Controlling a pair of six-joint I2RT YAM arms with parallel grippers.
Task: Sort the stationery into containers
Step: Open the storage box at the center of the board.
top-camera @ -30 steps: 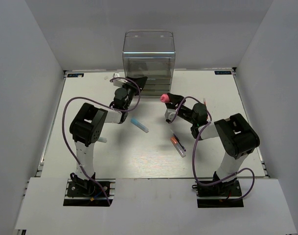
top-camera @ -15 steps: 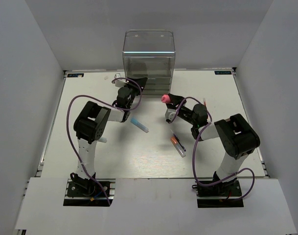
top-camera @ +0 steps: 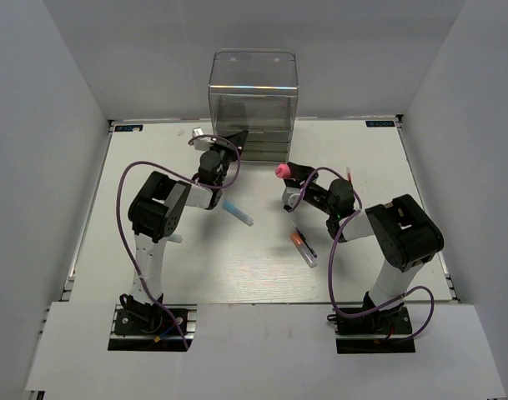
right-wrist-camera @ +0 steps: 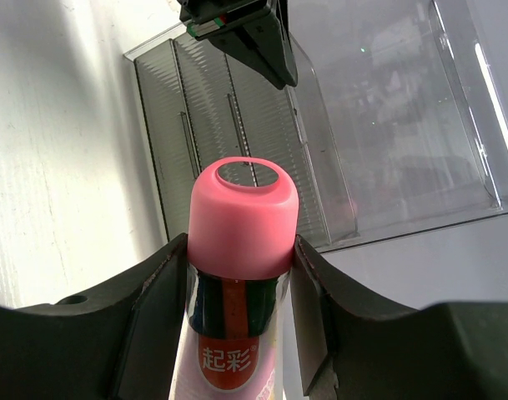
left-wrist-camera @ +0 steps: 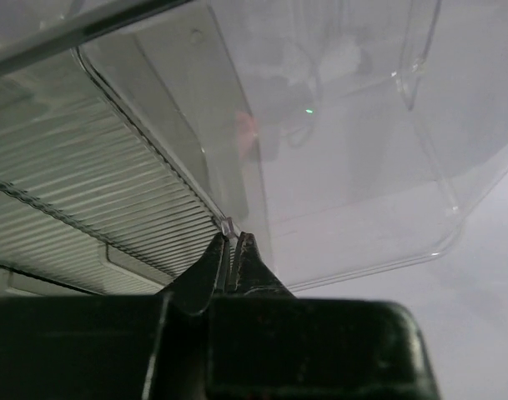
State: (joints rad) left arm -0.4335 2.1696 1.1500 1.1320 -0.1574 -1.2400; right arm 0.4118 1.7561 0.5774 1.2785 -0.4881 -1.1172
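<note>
The clear box of drawers (top-camera: 254, 100) stands at the back of the table. My left gripper (top-camera: 239, 136) is at its lower drawers, shut on a small clear handle tab (left-wrist-camera: 228, 225) of a ribbed drawer (left-wrist-camera: 112, 200). My right gripper (top-camera: 287, 172) hovers right of it, shut on the pink-red tube (right-wrist-camera: 243, 221), cap pointing at the box (right-wrist-camera: 237, 125). A blue-capped marker (top-camera: 237, 212) lies mid-table. An orange-tipped clear pen (top-camera: 302, 248) and a thin dark pen (top-camera: 306, 242) lie near the right arm.
A pale bar (top-camera: 176, 238) peeks out beside the left arm. A small red-tipped pen (top-camera: 351, 173) lies right of the right gripper. A small grey item (top-camera: 197, 132) sits left of the box. Purple cables loop over both arms. White walls enclose the table.
My left gripper's jaws have closed at the drawer front, and that arm has edged slightly toward the box. The right gripper with the tube has barely moved.
</note>
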